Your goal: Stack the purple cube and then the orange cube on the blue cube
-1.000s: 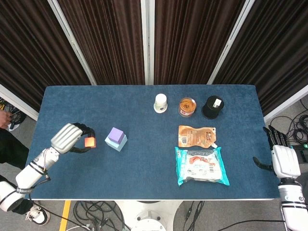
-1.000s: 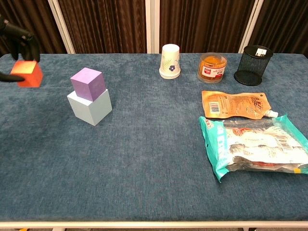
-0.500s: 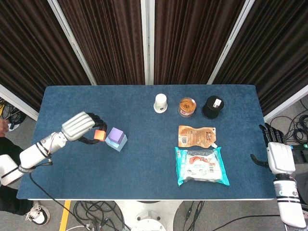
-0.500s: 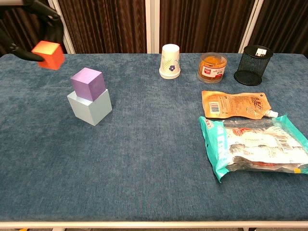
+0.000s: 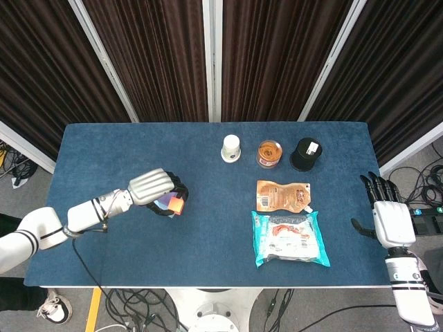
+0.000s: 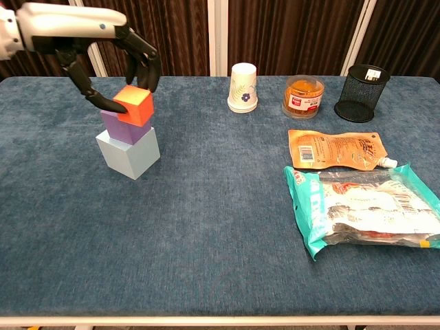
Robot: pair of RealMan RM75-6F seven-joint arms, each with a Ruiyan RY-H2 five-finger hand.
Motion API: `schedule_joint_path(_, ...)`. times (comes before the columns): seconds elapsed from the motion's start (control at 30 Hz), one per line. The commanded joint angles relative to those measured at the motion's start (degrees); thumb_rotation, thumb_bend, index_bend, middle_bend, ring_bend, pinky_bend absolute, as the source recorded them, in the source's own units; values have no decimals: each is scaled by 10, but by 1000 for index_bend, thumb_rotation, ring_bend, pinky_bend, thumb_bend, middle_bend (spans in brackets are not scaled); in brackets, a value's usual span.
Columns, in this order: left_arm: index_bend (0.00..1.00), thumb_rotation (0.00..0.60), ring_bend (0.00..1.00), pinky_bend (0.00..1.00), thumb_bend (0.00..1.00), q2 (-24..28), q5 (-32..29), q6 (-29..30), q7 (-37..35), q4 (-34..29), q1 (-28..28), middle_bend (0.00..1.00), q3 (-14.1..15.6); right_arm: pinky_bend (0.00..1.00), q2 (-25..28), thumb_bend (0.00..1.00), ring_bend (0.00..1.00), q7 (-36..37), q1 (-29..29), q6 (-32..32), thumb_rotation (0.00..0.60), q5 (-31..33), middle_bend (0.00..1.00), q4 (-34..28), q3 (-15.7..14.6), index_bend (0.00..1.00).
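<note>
Since the earlier frames our left hand point(image 5: 154, 188) has carried the orange cube point(image 5: 176, 205) rightward from the table's left side to the stack. From the head view, we grip that cube between dark fingers, and it covers part of the purple cube point(image 5: 165, 203). Our right hand point(image 5: 388, 218) hangs off the table's point(image 5: 208, 149) right edge, fingers straight and apart, holding nothing. From the chest view, our left hand point(image 6: 110, 65) pinches the orange cube point(image 6: 135, 104) over the purple cube point(image 6: 115, 125), overhanging it to the right; we cannot tell if they touch. The purple cube sits on the blue cube point(image 6: 128, 152). A paper cup point(image 6: 243, 87), jar point(image 6: 302, 96), mesh holder point(image 6: 362, 84) and two pouches point(image 6: 337, 149) lie right
</note>
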Motion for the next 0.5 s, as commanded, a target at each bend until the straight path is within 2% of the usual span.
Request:
schedule_joint_path(0.03, 504, 600, 460, 466, 302, -15, -6, -4, -8, 26, -14, 645, 4, 0, 4, 144, 0, -7, -1, 5, 600, 2, 0, -7, 2, 0)
schedule_joint_path(0.5, 507, 600, 459, 451, 302, -15, -24, 38, -26, 78, -11, 645, 24, 0, 0, 144, 0, -36, 5, 11, 600, 13, 0, -24, 4, 0)
